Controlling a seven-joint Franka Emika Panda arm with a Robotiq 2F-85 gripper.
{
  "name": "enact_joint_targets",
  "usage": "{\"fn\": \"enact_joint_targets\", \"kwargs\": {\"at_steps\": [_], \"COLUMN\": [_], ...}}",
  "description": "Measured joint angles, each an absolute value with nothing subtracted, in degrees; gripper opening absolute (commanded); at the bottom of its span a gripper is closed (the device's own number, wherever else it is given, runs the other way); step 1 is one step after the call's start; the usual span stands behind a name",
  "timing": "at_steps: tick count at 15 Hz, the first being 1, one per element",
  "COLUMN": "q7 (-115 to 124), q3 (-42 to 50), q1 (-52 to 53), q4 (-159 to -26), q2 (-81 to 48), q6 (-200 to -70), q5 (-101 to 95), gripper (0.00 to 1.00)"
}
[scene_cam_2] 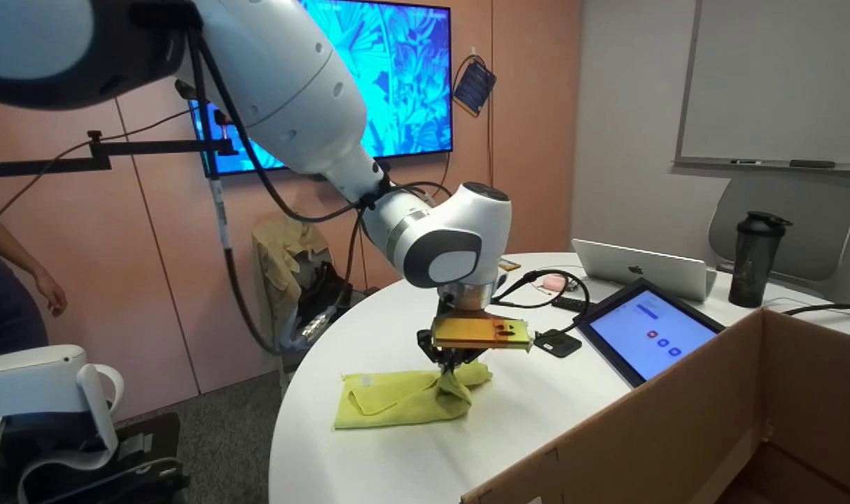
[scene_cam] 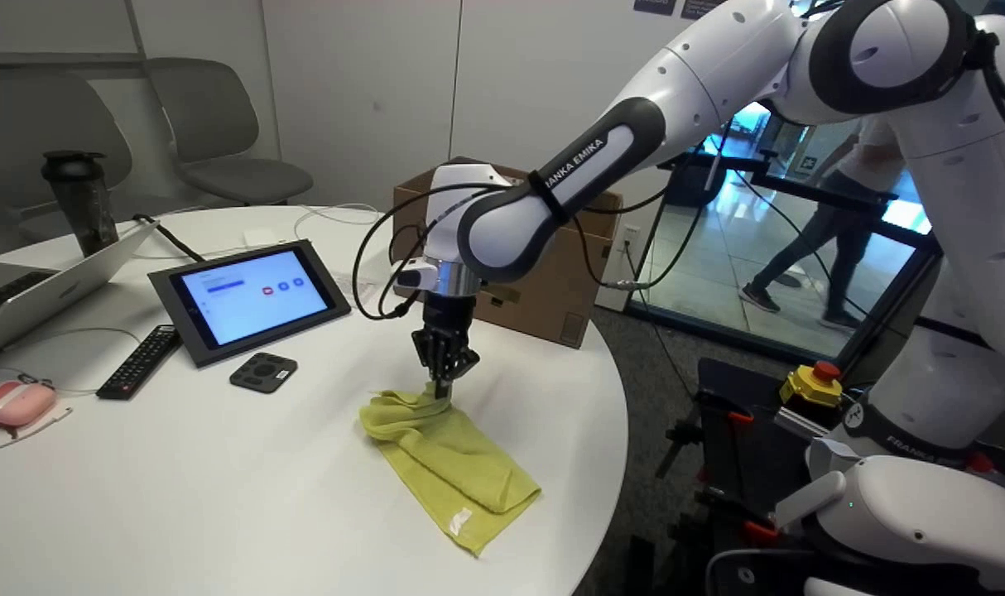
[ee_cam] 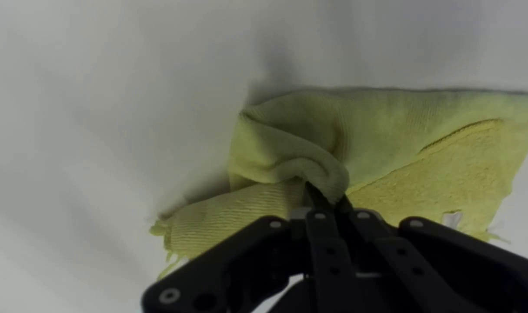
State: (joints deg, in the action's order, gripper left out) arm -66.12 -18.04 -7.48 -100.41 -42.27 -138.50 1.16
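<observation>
- Yellow-green cloth (scene_cam: 457, 463): lies on the white table (scene_cam: 295, 505), toward its right side, places read from an exterior view; partly folded, pale tag (scene_cam: 460, 521) at the near end.
- My gripper (ee_cam: 330, 202): pointing down at the cloth's far end; jaws drawn together, a bunched fold of cloth pinched between the fingertips.
- Cardboard box (scene_cam: 544, 290): beyond the cloth.
- Black puck-shaped device (scene_cam: 263, 372), tablet (scene_cam: 256, 295) and remote control (scene_cam: 139, 362): on the table, left of the cloth, apart from me.

The cloth (scene_cam: 449, 462) was yellow-green — finely ribbed in places, with a white tag (scene_cam: 460, 521). The jaws were black, the worktop (scene_cam: 262, 488) white, the cardboard box (scene_cam: 544, 302) brown — and the small case (scene_cam: 26, 406) pink.
</observation>
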Motion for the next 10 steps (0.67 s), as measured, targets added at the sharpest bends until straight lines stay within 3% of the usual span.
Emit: {"fn": "enact_joint_targets", "kwargs": {"at_steps": [6,10], "q7": [-75.4,-63.3], "q3": [-18.1,-13.9], "q1": [-6.5,0.6], "q4": [-117.5,-123.5], "q2": [-33.9,-32.5], "q6": [-144.6,-156.1], "q5": [-0.6,-2.3], "gripper": [0.03,0.02]}}
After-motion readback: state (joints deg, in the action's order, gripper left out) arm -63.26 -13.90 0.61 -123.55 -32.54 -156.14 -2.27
